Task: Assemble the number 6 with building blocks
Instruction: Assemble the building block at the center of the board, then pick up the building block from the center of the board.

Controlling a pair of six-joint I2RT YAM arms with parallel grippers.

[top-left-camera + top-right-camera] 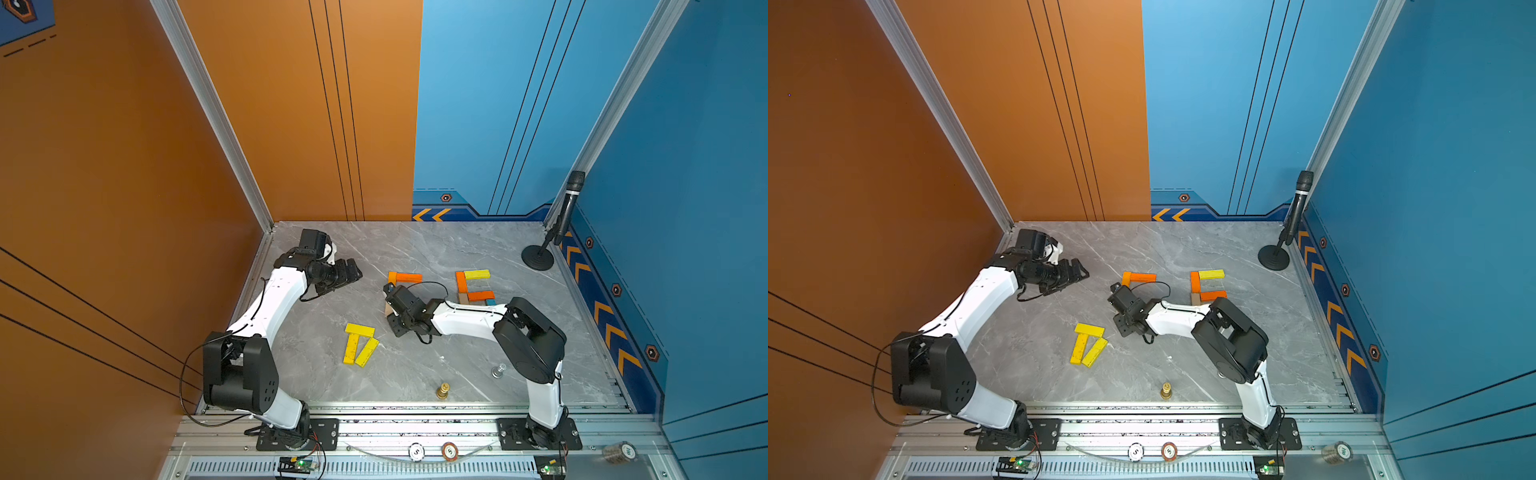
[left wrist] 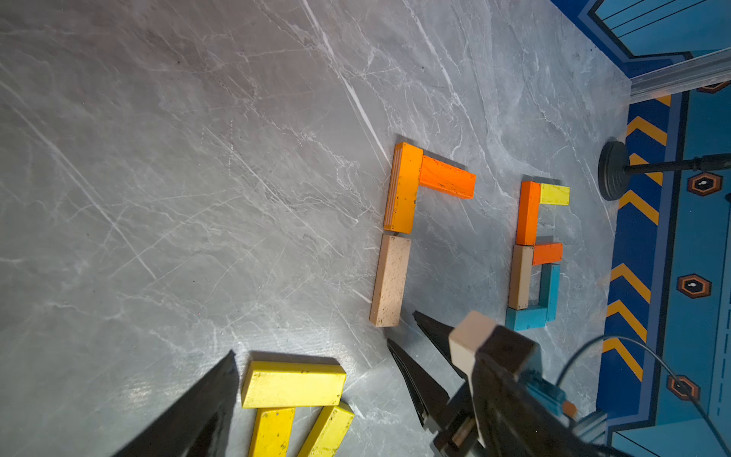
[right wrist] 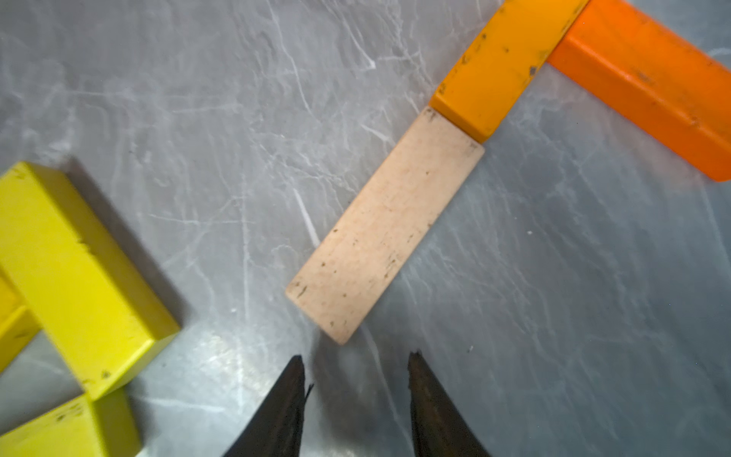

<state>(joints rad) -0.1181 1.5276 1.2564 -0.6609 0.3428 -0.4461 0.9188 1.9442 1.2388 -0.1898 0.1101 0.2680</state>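
Note:
A laid-out number 6 (image 1: 473, 286) of orange, yellow, tan and teal building blocks lies at the right (image 2: 534, 253). Left of it an amber block (image 2: 403, 188) and an orange block (image 2: 447, 180) form a corner, with a tan block (image 3: 385, 221) end to end below the amber one. My right gripper (image 3: 356, 358) is open and empty, its tips just short of the tan block's near end (image 2: 402, 328). Three yellow blocks (image 1: 359, 345) lie loose in front. My left gripper (image 1: 355, 272) hangs open and empty at the back left.
A microphone on a round stand (image 1: 537, 257) occupies the back right corner. A gold piece (image 1: 443, 390) and a silver piece (image 1: 498, 370) stand near the front edge. Walls close off the left, back and right of the marble table (image 1: 436, 245).

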